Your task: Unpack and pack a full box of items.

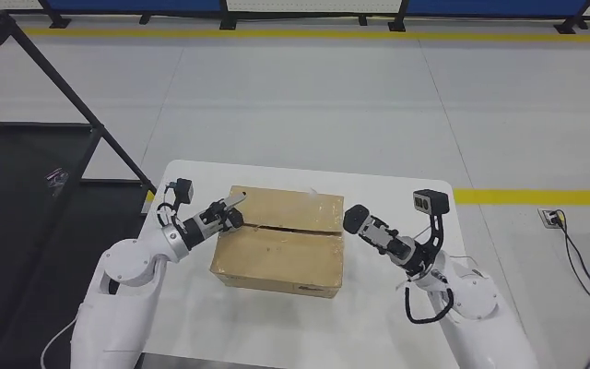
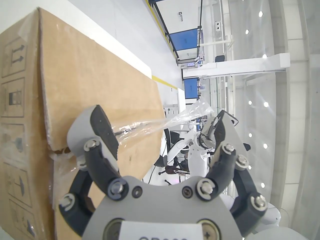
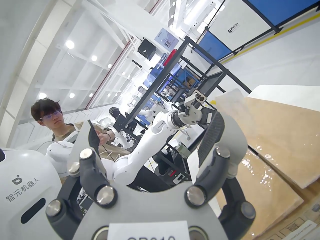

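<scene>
A closed brown cardboard box (image 1: 281, 244) sits in the middle of the white table (image 1: 184, 304), its two top flaps meeting along a taped seam. My left gripper (image 1: 226, 217) is open at the box's left top edge. In the left wrist view, a loose strip of clear tape (image 2: 185, 116) rises from the box (image 2: 100, 81) seam, crosses the open left gripper (image 2: 160, 121) and reaches the far finger. My right gripper (image 1: 353, 220) stands open just off the box's right top edge. In the right wrist view the right gripper (image 3: 153, 123) has nothing between its fingers, beside the box (image 3: 280, 131).
A black metal frame (image 1: 55, 157) stands on the floor to the left of the table. Bare table surface lies in front of the box and on both sides. A yellow line (image 1: 521, 196) runs along the floor at the right.
</scene>
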`<state>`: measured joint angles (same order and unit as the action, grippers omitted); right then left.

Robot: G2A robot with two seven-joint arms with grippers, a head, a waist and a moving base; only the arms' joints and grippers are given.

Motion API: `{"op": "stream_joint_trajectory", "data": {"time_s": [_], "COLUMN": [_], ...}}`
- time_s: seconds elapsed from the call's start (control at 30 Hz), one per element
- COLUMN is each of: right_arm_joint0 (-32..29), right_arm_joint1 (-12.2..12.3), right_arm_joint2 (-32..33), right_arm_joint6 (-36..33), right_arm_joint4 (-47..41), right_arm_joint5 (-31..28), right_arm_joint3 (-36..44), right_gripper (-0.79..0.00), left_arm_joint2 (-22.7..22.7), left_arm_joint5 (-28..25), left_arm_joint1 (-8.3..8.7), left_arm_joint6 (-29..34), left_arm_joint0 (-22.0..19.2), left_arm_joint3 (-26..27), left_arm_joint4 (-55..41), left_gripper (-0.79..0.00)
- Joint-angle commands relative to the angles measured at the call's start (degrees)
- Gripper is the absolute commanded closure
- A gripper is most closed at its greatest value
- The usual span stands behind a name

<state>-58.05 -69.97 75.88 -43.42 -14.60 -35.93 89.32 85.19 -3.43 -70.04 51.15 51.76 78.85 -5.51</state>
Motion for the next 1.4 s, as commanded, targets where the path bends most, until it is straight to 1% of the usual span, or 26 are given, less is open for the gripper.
{"op": "stream_joint_trajectory", "data": {"time_s": [0.0,0.23,0.47,0.8,1.0,1.13,1.37], "right_arm_joint0": [0.78,2.3,1.52,0.27,0.21,0.41,0.49], "right_arm_joint1": [-0.06,-0.17,0.09,0.51,0.71,0.79,0.94], "right_arm_joint2": [-0.68,-1.87,-0.99,0.36,0.68,0.67,0.83], "right_arm_joint6": [0.18,0.91,1.09,0.9,0.43,0.17,-0.04], "right_arm_joint4": [0.39,0.06,-0.91,-2.54,-3.36,-3.81,-4.53], "right_arm_joint5": [1.59,2.72,1.81,0.43,0.31,0.27,-0.02], "right_arm_joint3": [-0.11,-1.53,-2.52,-3.64,-4.35,-4.79,-5.59], "right_gripper": [-0.785,-0.785,-0.785,-0.785,-0.785,-0.785,-0.785], "left_arm_joint2": [-0.64,-3.63,-6.79,-11.08,-11.9,-13.57,-15.81], "left_arm_joint5": [0.19,0.8,1.09,1.34,1.71,1.91,1.35], "left_arm_joint1": [0.0,-0.09,-0.21,-0.53,-0.65,-0.76,-0.97], "left_arm_joint6": [-0.45,-0.81,-0.9,-1.08,-1.74,-1.31,-1.11], "left_arm_joint0": [-0.2,-2.1,-4.22,-8.51,-10.66,-12.09,-13.17], "left_arm_joint3": [-0.04,0.08,-0.27,-3.22,-4.6,-5.84,-7.33], "left_arm_joint4": [-0.15,0.01,1.1,2.9,1.9,3.28,4.03], "left_gripper": [-0.785,-0.785,-0.785,-0.785,-0.785,-0.785,-0.785]}}
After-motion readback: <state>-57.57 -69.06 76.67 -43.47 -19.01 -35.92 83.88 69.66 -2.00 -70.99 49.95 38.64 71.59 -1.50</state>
